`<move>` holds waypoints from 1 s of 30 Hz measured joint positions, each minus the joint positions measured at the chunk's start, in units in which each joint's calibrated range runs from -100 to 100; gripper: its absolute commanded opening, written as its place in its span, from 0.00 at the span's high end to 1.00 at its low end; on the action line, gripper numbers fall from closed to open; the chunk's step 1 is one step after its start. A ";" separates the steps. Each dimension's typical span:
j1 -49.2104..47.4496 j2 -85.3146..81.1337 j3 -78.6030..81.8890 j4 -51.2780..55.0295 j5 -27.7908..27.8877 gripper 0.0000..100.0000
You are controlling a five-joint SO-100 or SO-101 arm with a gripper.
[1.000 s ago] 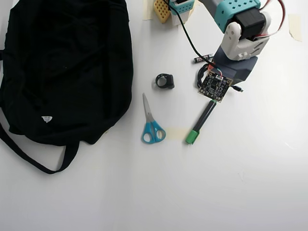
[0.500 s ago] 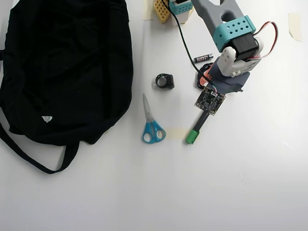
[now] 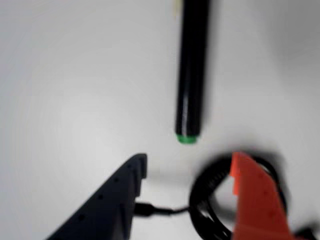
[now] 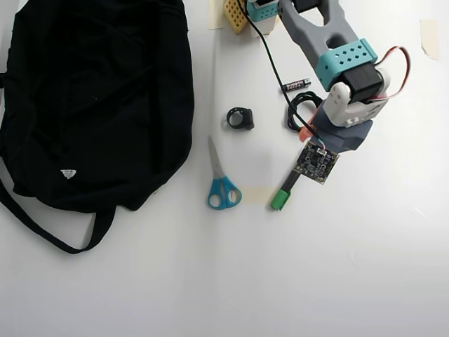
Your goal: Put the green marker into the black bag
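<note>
Arm lowered further, tool (image 3: pixel 187 172) open, green marker (image 4: pixel 285 191) half-hidden beneath

The green marker (image 4: pixel 284 191) is laid flat and slanted near the table's middle, black barrel partly hidden, green cap nearest the front edge; the black bag (image 4: pixel 91 98), soft and slumped, is spread over the far left corner.
</note>
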 measured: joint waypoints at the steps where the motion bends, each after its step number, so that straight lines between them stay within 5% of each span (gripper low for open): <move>1: 0.00 1.49 -1.65 0.00 0.00 0.78; 17: 0.29 10.38 -10.93 6.10 1.22 0.78; 30: 0.29 12.70 -10.93 -2.58 2.93 0.73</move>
